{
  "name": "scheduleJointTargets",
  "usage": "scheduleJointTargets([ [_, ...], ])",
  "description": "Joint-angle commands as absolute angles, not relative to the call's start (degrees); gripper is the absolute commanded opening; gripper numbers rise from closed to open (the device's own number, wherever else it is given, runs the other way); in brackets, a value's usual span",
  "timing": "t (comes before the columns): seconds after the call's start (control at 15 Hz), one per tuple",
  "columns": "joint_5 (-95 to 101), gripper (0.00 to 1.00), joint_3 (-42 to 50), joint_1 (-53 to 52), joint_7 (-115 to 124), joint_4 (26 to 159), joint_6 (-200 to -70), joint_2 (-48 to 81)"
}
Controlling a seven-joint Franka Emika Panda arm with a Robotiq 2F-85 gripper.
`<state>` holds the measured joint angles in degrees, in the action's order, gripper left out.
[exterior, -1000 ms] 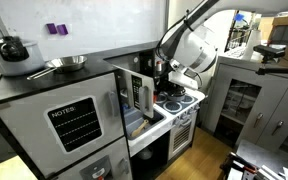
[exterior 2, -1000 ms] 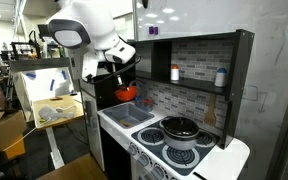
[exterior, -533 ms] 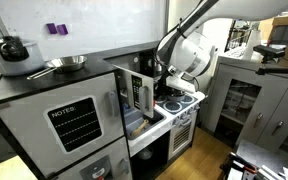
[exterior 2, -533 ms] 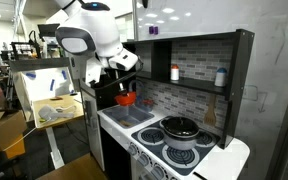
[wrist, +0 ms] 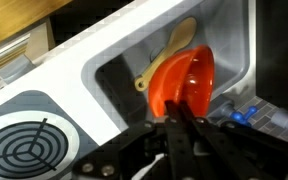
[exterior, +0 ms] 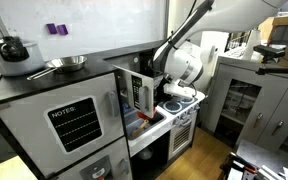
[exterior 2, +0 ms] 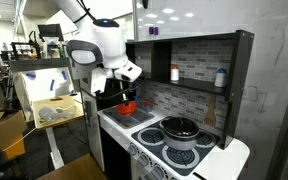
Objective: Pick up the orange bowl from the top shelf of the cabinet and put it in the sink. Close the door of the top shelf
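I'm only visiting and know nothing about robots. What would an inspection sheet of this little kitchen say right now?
Surface: white toy counter with a sink beside a stove burner.
Job's things: orange bowl tilted over the sink basin, not yet released; the shelf door is open.
Clutter: wooden spoon lying in the sink; black pot on the stove; two pale bottles in the cabinet.
Grippers: pincer shut on the bowl's rim.
Cables: a black one along the robot arm.
Surroundings: pan and pot on a toy unit's top.
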<state>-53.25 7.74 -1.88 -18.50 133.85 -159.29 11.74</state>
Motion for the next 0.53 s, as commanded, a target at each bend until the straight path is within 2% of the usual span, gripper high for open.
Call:
scheduleJointTargets([
  [0.0, -52.84, 0.02, 7.75, -1.41, -20.34, 131.46, -158.74, 14.60],
  [0.47, -54.31, 0.02, 7.06, -1.23, -22.88, 128.80, -159.21, 18.82],
])
